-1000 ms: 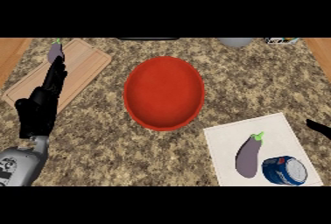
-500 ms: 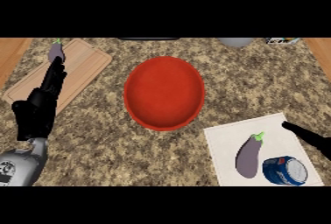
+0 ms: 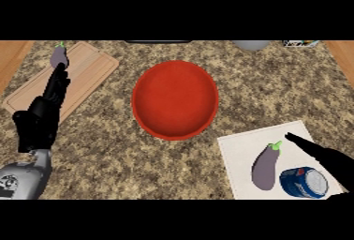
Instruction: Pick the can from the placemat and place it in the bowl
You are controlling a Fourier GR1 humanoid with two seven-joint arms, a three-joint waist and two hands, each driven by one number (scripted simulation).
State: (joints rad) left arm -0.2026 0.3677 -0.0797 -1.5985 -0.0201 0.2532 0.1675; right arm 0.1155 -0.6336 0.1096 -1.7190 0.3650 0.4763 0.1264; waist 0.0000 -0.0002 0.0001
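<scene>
**A:** What is the setting?

**B:** A speckled brown stone counter (image 3: 104,154), seen from steeply above, with wood showing at its far left and far right corners.

**A:** Where is the can?

**B:** The can (image 3: 304,183), dark blue with a pale round end, lies on its side at the near right corner of the white placemat (image 3: 239,145). Just to its left on the same mat lies a purple eggplant (image 3: 265,167), green stem pointing away from the viewer.

**A:** And the hand nearest it?

**B:** The right hand (image 3: 325,157) comes in from the right edge above the can. Its fingers are straight, reaching toward the eggplant's stem; they curl round nothing. It does not touch the can: a strip of mat shows between it and the can's upper right edge.

**A:** Where is the bowl?

**B:** The red bowl (image 3: 175,99) stands in the middle of the counter, up and to the left of the mat, apart from it, with nothing inside.

**A:** What lies farther out?

**B:** At the far left, a wooden cutting board (image 3: 90,75) lies at an angle, with a second small eggplant (image 3: 59,55) at its top corner. The left hand (image 3: 43,117) rests over the board's near edge, fingers extended and holding nothing, its fingertips just below that eggplant. A grey round object (image 3: 251,44) is cut off at the top edge.
</scene>
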